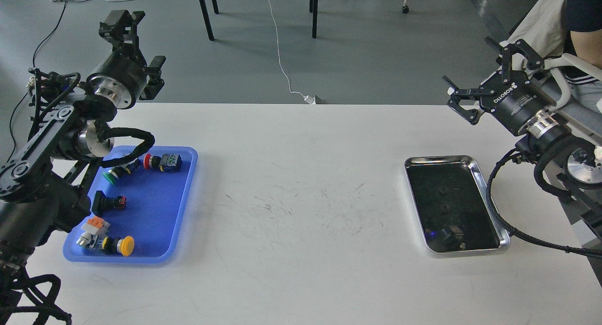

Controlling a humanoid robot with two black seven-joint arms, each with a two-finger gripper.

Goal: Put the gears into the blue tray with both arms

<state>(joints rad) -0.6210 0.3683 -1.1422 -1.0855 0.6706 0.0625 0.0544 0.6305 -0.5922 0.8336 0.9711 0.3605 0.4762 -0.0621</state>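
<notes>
The blue tray point(157, 207) lies at the left of the white table and holds several coloured push buttons. Two faint marks show on the dark bottom of the steel tray point(480, 177) at the right. My left gripper point(136, 45) hangs open, high above the table's far left edge, behind the blue tray, with nothing in it. Raised above the far right edge of the table, behind the steel tray, my right gripper point(487, 78) is open and empty too.
A red button point(162, 162), a green one point(113, 175), a black one point(108, 202) and a yellow one point(120, 245) lie in the blue tray. A dark blurred shape point(452, 233) shows near the steel tray's front. A seated person point(581, 38) is at the far right.
</notes>
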